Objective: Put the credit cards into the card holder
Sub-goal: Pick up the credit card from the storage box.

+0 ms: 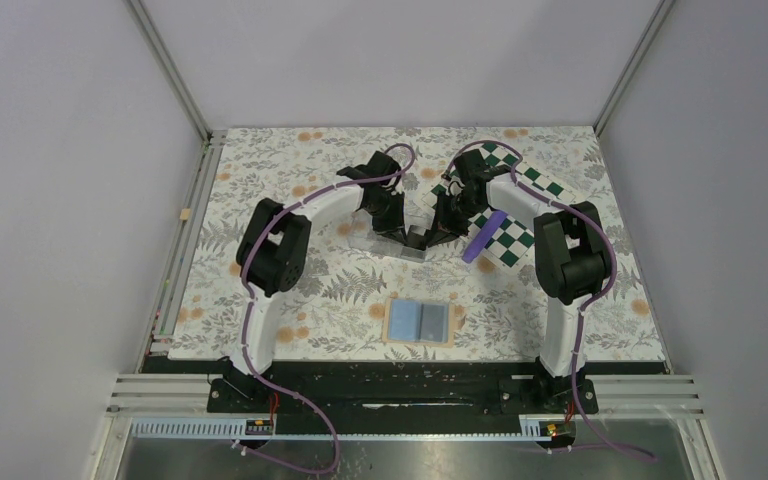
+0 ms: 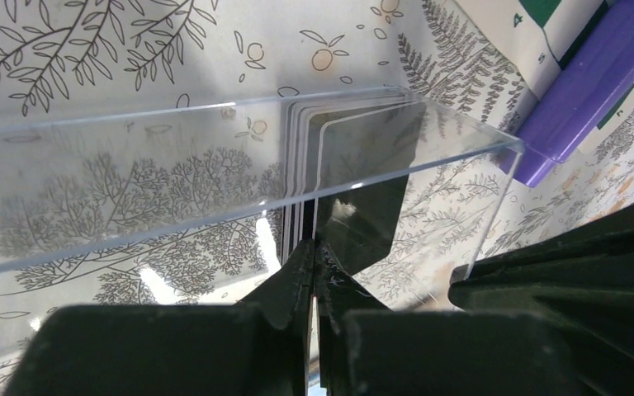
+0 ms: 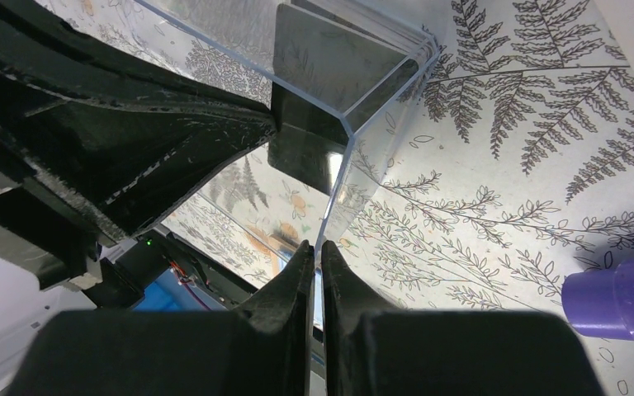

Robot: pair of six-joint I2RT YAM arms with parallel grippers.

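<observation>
- Two finger pairs, both closed down to almost nothing.
- Your left gripper (image 2: 314,262) has its tips pinched together with no visible gap. They appear clamped on the near edge of a dark grey credit card (image 2: 369,169).
- Your right gripper (image 3: 317,256) is squeezed to a thin slit on the end wall of the clear plastic rectangular box (image 3: 384,87). The wall's edge runs straight down between the tips.
- The dark card stands on edge inside the box, at the end your right gripper is holding.
- Just beside it, also on edge in the box, is a stack of pale-edged credit cards (image 2: 297,157).
- From the top camera you see both grippers nose to nose over the box at mid-table, left arm reaching in from the left and right arm from the right.
- A purple round tube (image 1: 481,238) lies just right of the box, its far end resting on a green-and-white chequered board (image 1: 516,238).
- The tan folding card holder (image 1: 419,321) lies unfolded and flat, its blue-grey two-panel inside facing up.
- It sits near the table's front edge, between your two arm bases and well apart from the box and both grippers.
- Everything rests on the floral-print table cover (image 1: 290,170).
</observation>
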